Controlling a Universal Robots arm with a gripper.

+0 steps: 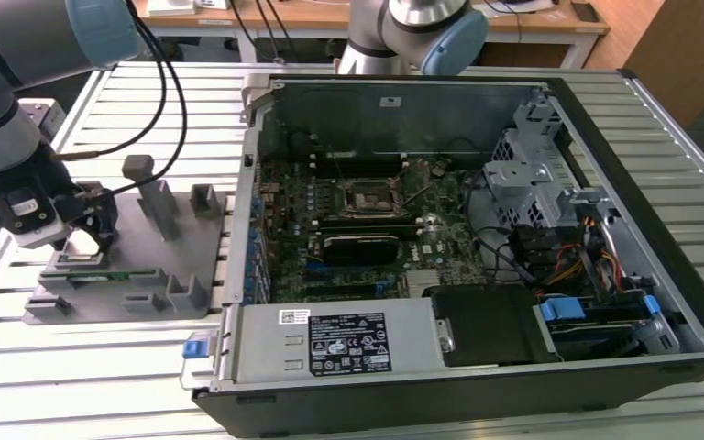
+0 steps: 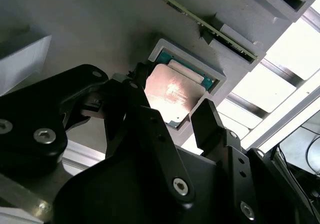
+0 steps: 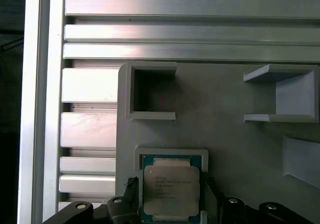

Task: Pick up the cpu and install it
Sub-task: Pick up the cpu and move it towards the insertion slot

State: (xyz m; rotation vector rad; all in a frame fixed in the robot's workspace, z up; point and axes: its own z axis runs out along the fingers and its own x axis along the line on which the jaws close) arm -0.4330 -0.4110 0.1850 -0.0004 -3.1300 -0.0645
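a: while the cpu (image 3: 171, 186) sits flat in its pocket on the grey fixture (image 1: 193, 302), where's the gripper (image 1: 98, 225)?
b: right over it, jaws spread to either side, not clamped on anything. the grey fixture's on the slatted aluminium table (image 1: 107, 367), beside the open pc case (image 1: 645, 183); wooden desk (image 1: 327, 18) behind

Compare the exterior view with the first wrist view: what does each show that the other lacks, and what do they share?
Exterior view: the open computer case with the motherboard socket, and the arm over the grey fixture. First wrist view: the cpu seated in its square pocket, the claw open astride it. Both: the grey fixture, the slatted table and the claw.
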